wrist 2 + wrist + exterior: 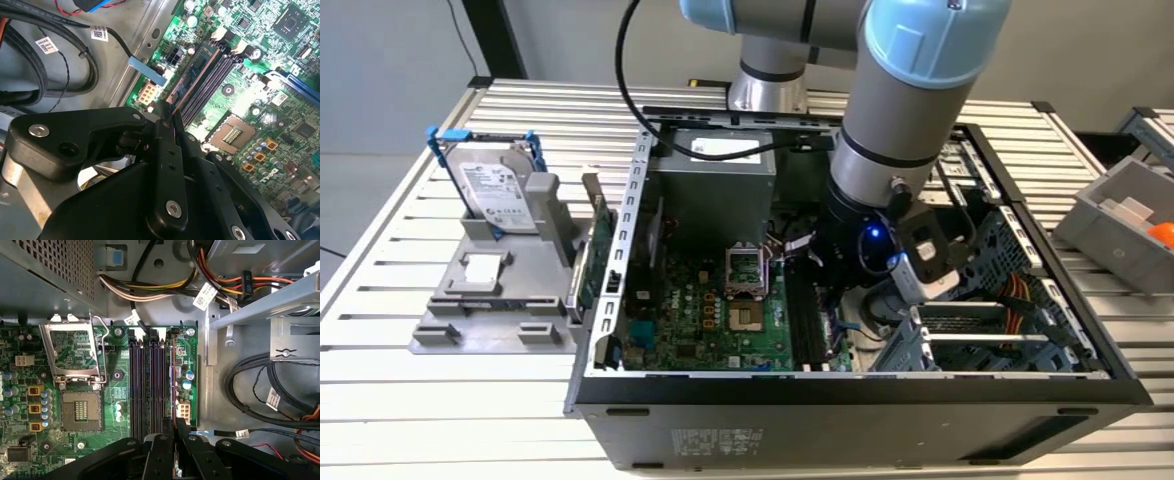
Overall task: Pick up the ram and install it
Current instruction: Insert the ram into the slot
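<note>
The ram (173,382) stands on edge over the outermost memory slot of the motherboard (115,390), next to the empty black slots (145,385). In the second wrist view the ram (197,70) is a thin dark strip running away from the fingers along that slot. My gripper (175,427) is shut on the middle of the ram, with its black fingers (184,434) pressed to both faces. In the second wrist view my gripper (167,112) pinches the same part. In the exterior view the arm's wrist (907,255) reaches down into the open computer case (854,385).
Beside the slots lies an open CPU socket (75,370), and cable bundles (250,385) lie along the case wall. The power supply (714,185) sits at the back. Outside the case are a hard drive (494,185) in a grey holder, an expansion card (594,250) and a grey bin (1121,210).
</note>
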Robot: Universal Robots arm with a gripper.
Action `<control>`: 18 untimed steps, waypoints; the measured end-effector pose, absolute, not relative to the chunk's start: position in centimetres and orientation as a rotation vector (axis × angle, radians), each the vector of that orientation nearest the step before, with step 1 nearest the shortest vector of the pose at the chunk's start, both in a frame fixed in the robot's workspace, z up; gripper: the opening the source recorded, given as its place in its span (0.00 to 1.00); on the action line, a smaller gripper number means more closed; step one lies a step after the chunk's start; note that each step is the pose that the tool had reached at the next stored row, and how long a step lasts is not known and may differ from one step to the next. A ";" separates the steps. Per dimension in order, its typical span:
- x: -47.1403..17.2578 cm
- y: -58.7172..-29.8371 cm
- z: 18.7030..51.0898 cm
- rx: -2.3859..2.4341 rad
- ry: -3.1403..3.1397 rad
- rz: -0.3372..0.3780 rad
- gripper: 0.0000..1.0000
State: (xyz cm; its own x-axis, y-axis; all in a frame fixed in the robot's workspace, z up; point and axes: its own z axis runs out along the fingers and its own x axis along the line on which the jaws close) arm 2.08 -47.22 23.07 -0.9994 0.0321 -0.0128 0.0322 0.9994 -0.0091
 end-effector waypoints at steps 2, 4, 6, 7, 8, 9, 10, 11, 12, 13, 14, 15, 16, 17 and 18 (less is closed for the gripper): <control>2.0 -47.2 23.0 0.050 3.129 -0.015 0.00; 2.0 -47.2 23.0 0.050 3.128 -0.016 0.00; 2.0 -47.3 22.9 0.050 3.128 -0.016 0.00; 1.9 -47.3 22.9 0.050 3.128 -0.016 0.00; 1.9 -47.3 22.9 0.050 3.128 -0.015 0.00; 1.8 -47.3 22.9 0.050 3.128 -0.016 0.00; 1.8 -47.3 22.8 0.049 3.128 -0.016 0.00; 1.8 -47.3 22.8 0.049 3.129 -0.016 0.00; 1.7 -47.3 22.8 0.049 3.128 -0.016 0.00; 1.7 -47.3 22.8 0.049 3.128 -0.016 0.00; 1.7 -47.3 22.7 0.049 3.128 -0.016 0.00; 1.7 -47.3 22.7 0.049 3.128 -0.016 0.00; 1.7 -47.3 22.6 0.049 3.128 -0.017 0.00; 1.7 -47.3 22.5 0.049 3.128 -0.018 0.00; 1.7 -47.3 22.5 0.049 3.128 -0.018 0.00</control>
State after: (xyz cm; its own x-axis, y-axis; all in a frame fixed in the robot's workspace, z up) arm 1.69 -47.30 22.52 -0.9994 0.0311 -0.0129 0.0313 0.9994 -0.0116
